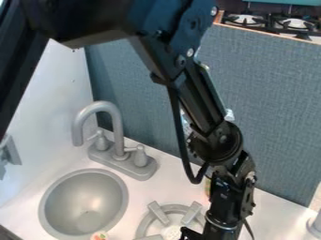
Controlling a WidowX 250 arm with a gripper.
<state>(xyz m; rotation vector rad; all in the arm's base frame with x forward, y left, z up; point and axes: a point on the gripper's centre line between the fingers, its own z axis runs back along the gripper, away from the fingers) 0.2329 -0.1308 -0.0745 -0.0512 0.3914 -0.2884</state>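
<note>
The black gripper (210, 234) hangs at the bottom edge, right of centre, with its lower end cut off by the frame. It is just right of the grey stove burner (145, 224), partly in front of it. Whether it holds anything cannot be seen. A small pale thing with orange and green spots (99, 236) lies at the bottom edge, by the front rim of the sink. Behind the wrist, a bit of something yellow-green (207, 186) peeks out, mostly hidden by the arm.
The round grey sink (49, 201) is at lower left, with a grey faucet (116, 126) behind it. A blue-grey panel (276, 103) rises along the back and a white wall (56, 89) stands at left. Part of a grey object (315, 226) shows at the lower right edge.
</note>
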